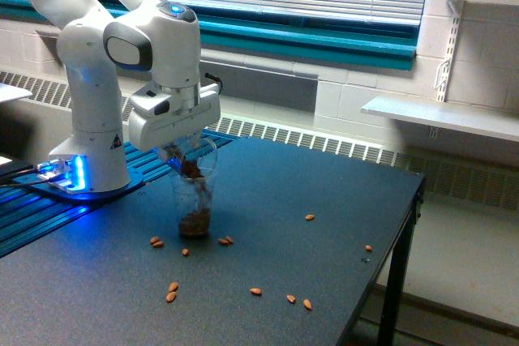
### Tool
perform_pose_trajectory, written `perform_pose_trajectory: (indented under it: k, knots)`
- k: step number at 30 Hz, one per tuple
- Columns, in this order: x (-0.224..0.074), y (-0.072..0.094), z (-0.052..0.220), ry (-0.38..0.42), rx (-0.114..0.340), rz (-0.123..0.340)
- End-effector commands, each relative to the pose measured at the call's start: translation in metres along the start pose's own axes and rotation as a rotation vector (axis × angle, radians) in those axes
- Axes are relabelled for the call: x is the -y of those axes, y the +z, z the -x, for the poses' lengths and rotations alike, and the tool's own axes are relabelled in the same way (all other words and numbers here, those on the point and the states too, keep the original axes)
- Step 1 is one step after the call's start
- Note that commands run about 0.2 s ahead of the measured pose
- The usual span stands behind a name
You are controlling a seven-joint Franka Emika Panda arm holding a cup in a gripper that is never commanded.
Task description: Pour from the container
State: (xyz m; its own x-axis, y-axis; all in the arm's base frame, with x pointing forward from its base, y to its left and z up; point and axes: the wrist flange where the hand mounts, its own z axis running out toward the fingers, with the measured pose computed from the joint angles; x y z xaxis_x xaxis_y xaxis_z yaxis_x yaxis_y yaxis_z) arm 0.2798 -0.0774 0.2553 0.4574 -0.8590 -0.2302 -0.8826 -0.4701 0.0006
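White arm segments rose from the glowing blue base [69, 176] by the worktop's [268, 192] far left corner. Its tool [180, 150] pinched the container [197, 151], tipped steeply down — brown nuts clustered at its mouth, right over the cup [195, 207] standing on the worktop with a brown heap in its bottom. Loose nuts [172, 291] lay scattered around that cup and onward to the right edge, one [368, 248] lying close to it.
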Motion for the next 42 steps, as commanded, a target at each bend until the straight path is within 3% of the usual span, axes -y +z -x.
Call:
perform_pose_trajectory:
  k: [1,14,42]
  knots:
    - [-0.003,0.018,0.015,-0.016,0.022,0.054]
    - [-0.008,0.024,0.011,-0.009,0.020,0.075]
    - [-0.029,0.018,-0.011,0.015,-0.022,0.056]
